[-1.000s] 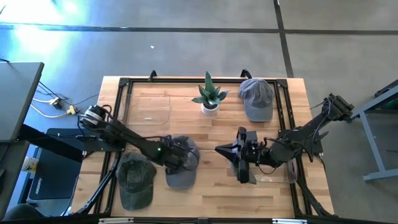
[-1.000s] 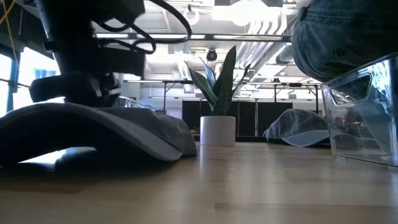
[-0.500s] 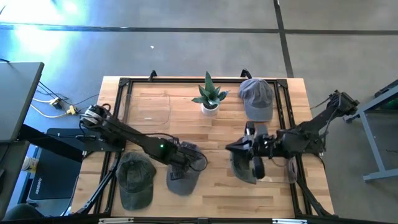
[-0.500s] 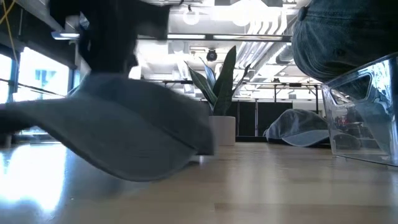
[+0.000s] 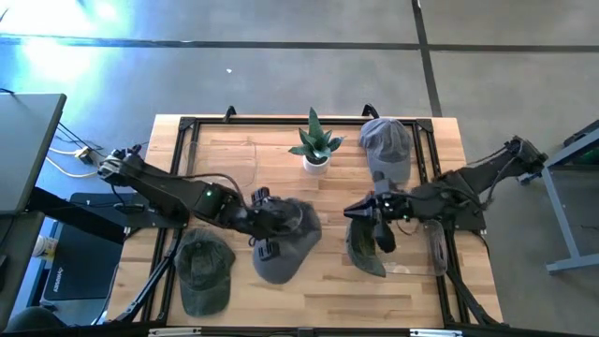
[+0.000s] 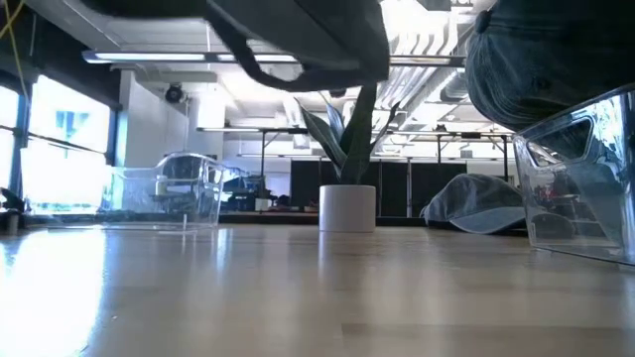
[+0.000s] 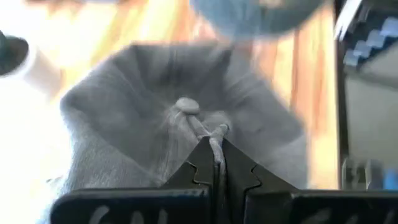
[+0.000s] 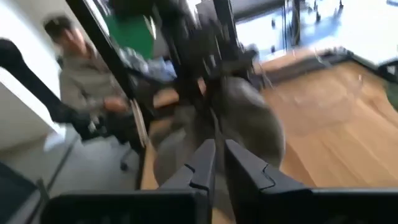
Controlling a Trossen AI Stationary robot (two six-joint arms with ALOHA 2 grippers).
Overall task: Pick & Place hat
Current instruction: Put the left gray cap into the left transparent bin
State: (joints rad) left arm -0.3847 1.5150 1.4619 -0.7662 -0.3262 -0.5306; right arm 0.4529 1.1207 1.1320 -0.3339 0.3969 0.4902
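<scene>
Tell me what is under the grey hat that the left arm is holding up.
In the low view, bare wooden table lies beneath the lifted grey hat, pinched by the left end effector. From above, the hat covers that patch, so nothing there can be checked.

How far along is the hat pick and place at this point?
Done: the left gripper is shut on the grey fabric cap, which hangs clear of the wooden table. In hand: carrying it. Left: no clear destination shows. A green cap lies near the table's front-left corner and a grey-blue cap at the back right.
</scene>
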